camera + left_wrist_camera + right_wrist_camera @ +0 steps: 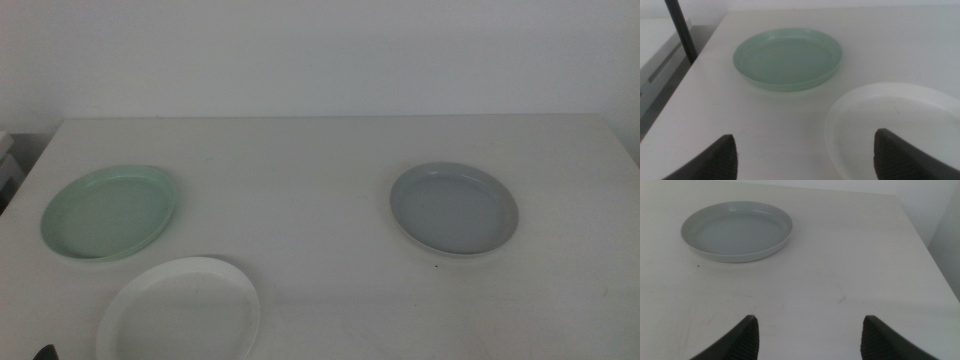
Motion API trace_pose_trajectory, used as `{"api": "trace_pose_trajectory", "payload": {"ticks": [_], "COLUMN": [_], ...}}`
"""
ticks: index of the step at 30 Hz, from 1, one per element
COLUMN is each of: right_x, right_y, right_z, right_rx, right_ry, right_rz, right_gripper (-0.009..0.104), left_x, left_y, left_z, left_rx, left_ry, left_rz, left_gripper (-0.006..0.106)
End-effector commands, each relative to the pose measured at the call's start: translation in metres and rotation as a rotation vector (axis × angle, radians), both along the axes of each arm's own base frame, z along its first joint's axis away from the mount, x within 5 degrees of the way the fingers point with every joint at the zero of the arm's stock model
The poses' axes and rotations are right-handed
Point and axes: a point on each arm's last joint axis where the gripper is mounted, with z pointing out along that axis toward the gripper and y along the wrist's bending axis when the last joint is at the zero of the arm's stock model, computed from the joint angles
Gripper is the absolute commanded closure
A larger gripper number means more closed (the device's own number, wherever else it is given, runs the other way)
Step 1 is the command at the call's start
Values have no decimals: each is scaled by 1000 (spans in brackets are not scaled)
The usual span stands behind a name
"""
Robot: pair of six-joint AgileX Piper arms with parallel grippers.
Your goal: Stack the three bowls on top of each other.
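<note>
Three shallow bowls lie apart on the white table (320, 150). The mint green bowl (108, 212) is at the left, the white bowl (180, 310) at the front left, and the grey-blue bowl (455, 207) at the right. My left gripper (807, 155) is open and empty, low at the table's front left. Ahead of it are the white bowl (895, 130) and, farther off, the mint bowl (787, 59). Only a dark tip of it (45, 352) shows in the middle view. My right gripper (810, 335) is open and empty, at a distance from the grey-blue bowl (736, 230).
A dark pole (682, 30) stands past the table's left edge, near the mint bowl. The table's right edge (927, 245) drops off beside the right gripper. A white wall (320, 50) rises behind the table.
</note>
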Motion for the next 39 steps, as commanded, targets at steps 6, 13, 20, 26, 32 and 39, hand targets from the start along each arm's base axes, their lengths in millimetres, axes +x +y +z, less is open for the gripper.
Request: {"api": "trace_pose_trajectory", "payload": {"ticks": [6,13,20,26,32,39], "right_x": [0,0,0,0,0,0], "right_y": [-1,-1,-1,-1,-1,-1], "right_z": [8,8,8,8,8,8], "right_rx": [-18,-18,-18,-18,-18,-18], "right_ry": [-103,-103,-103,-103,-103,-103], "right_rz": [-8,-8,-8,-8,-8,-8], "right_gripper": [43,43,43,43,43,43], "left_x": [18,49,75,90,102,118], "left_y": [-1,-1,-3,-3,-3,-5], "left_z": [61,119,156,151,149,136], "left_rx": [-39,-51,-74,-68,-64,-93], "left_ry": [-44,154,464,584,566,627], "left_rz": [3,5,-1,3,6,1], "left_gripper": [-4,-4,-4,-4,-4,-4]}}
